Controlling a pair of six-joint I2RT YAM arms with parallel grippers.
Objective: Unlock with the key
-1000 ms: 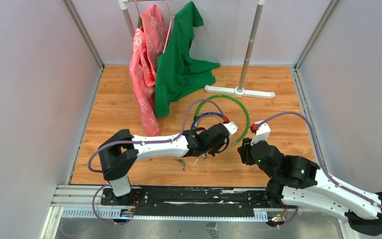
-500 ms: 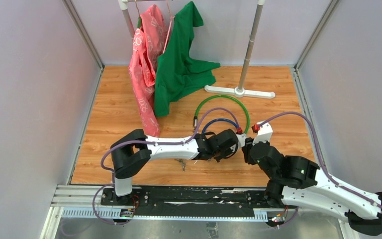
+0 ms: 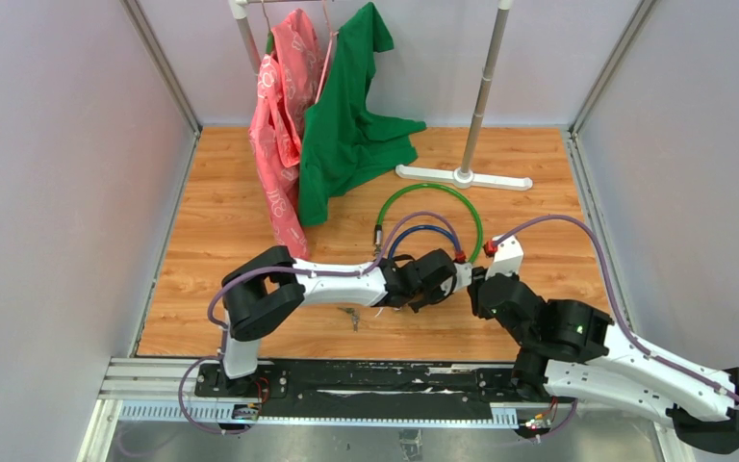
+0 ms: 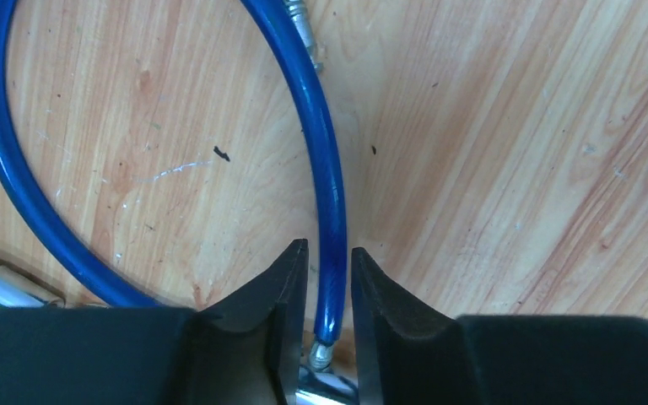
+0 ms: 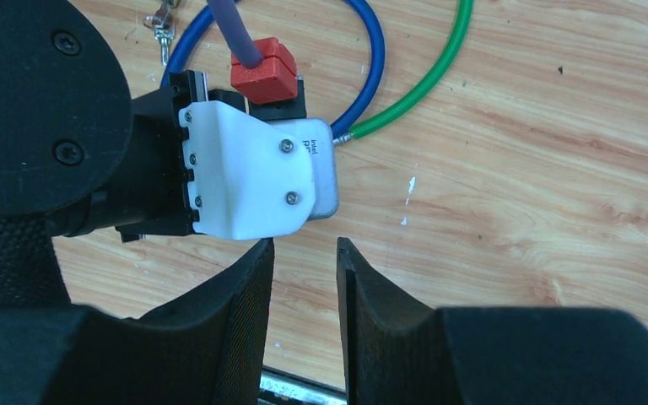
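Observation:
A blue cable lock (image 3: 423,230) lies looped on the wooden floor, inside the loop of a green cable lock (image 3: 443,191). My left gripper (image 3: 435,287) points down at the blue loop's near end. In the left wrist view its fingers (image 4: 291,278) are open around the blue cable (image 4: 325,169) just above the metal end piece (image 4: 321,354). The small key (image 3: 351,316) lies on the floor left of that gripper, and shows at the top of the right wrist view as the key (image 5: 162,25). My right gripper (image 3: 481,289) is open and empty, close beside the left wrist camera (image 5: 253,177).
A clothes rack base (image 3: 462,176) stands at the back, with a red garment (image 3: 279,125) and a green garment (image 3: 346,125) hanging down to the floor. Grey walls close both sides. A black rail (image 3: 366,380) runs along the near edge.
My left arm has reached to the right, and the blue loop has shifted right with it. The right gripper has barely moved, and the two wrists now nearly touch.

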